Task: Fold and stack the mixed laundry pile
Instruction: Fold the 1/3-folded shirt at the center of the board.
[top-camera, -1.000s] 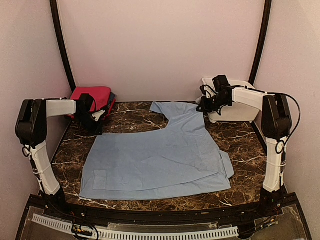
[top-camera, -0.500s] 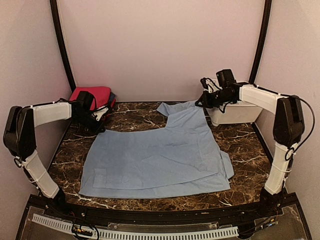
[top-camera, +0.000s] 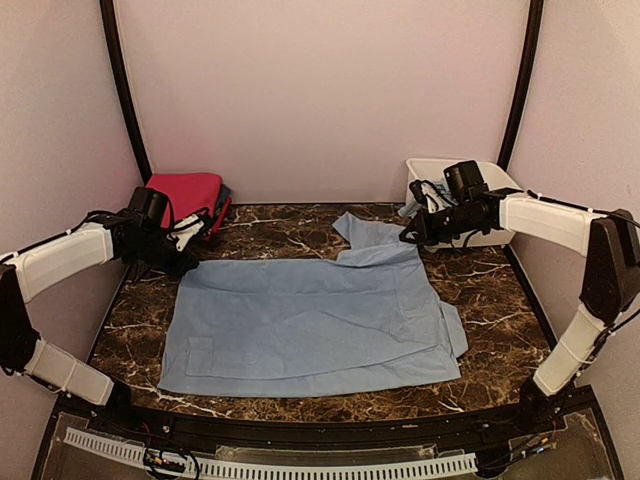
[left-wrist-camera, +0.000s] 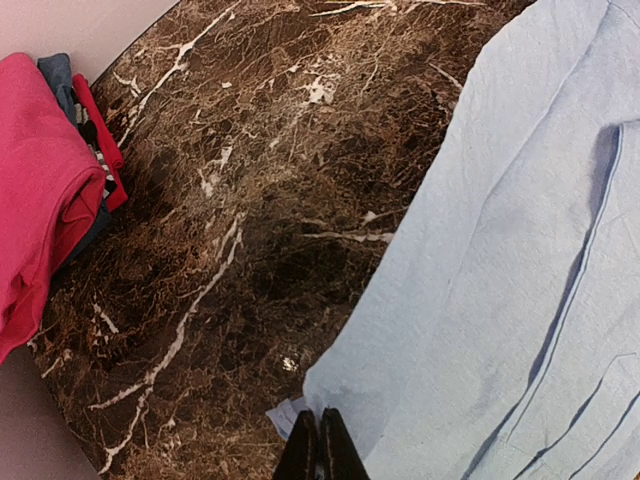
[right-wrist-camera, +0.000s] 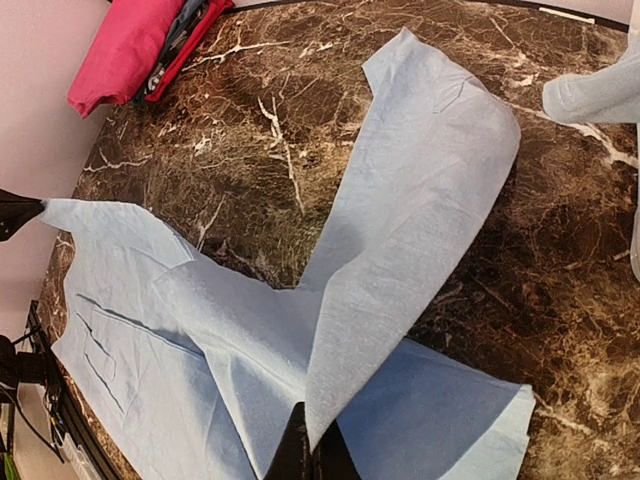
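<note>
Swung outward since earlier, tautening far edge of blue garment (top-camera: 310, 325), flat at centre. Clamping 10 o'clock corner with left claw (top-camera: 183, 262), 2 o'clock flap with right claw (top-camera: 408, 238). Flattening step; likely next: fold toward 6 o'clock.

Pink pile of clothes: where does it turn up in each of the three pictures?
Top view: pink pile at the far left corner of the table.
Left wrist: pink pile along the upper left edge.
Right wrist: pink pile in the top left corner.
Shared landmark: the blue garment, spread on the table in all three.
</note>
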